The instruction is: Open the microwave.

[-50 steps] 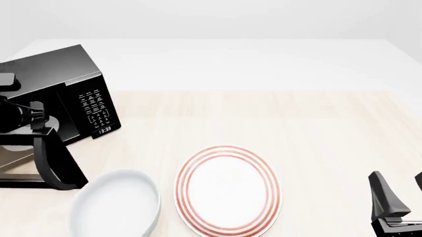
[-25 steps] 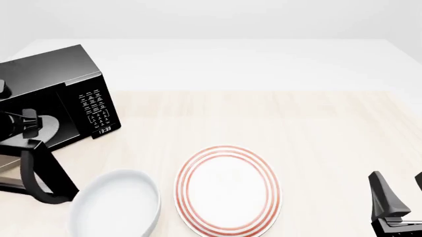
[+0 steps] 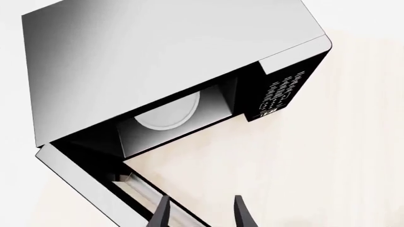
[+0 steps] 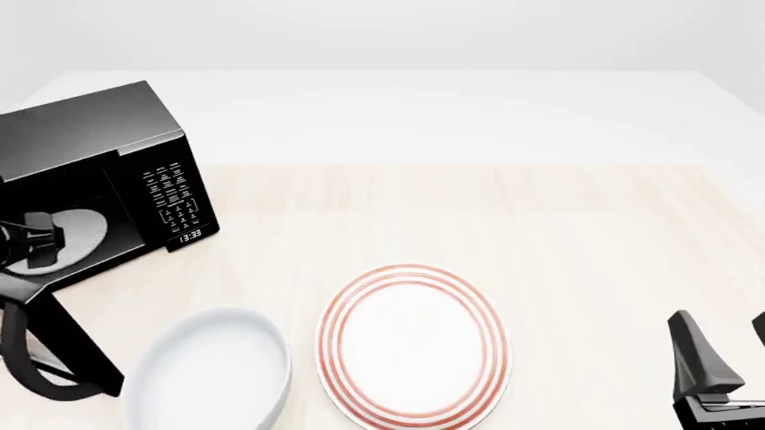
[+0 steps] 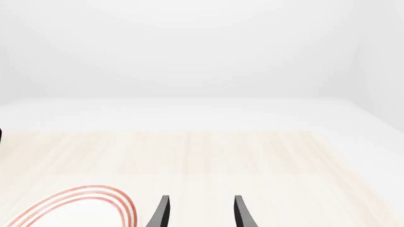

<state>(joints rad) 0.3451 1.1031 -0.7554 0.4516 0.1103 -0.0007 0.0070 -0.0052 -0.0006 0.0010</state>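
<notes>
The black microwave [image 4: 84, 134] stands at the table's far left, with its keypad [image 4: 174, 193] facing right-front. Its door [image 4: 72, 340] is swung wide open toward the front left, and the white turntable [image 4: 78, 228] shows inside. In the left wrist view the microwave [image 3: 158, 61] fills the picture, with the open cavity, turntable [image 3: 167, 113] and door [image 3: 82, 179]. My left gripper [image 3: 202, 215] is open beside the door's free end, one finger overlapping its edge. My right gripper [image 4: 729, 358] is open and empty at the front right; it also shows in the right wrist view [image 5: 200, 213].
A red-ringed white plate [image 4: 413, 340] lies front centre, and its rim shows in the right wrist view [image 5: 82, 203]. A white bowl [image 4: 210, 372] sits left of it, close to the open door. The left arm's wrist [image 4: 24, 237] is at the left edge.
The microwave door has swung further open toward the front left. The left arm has moved along with the door. The right arm has not moved.
</notes>
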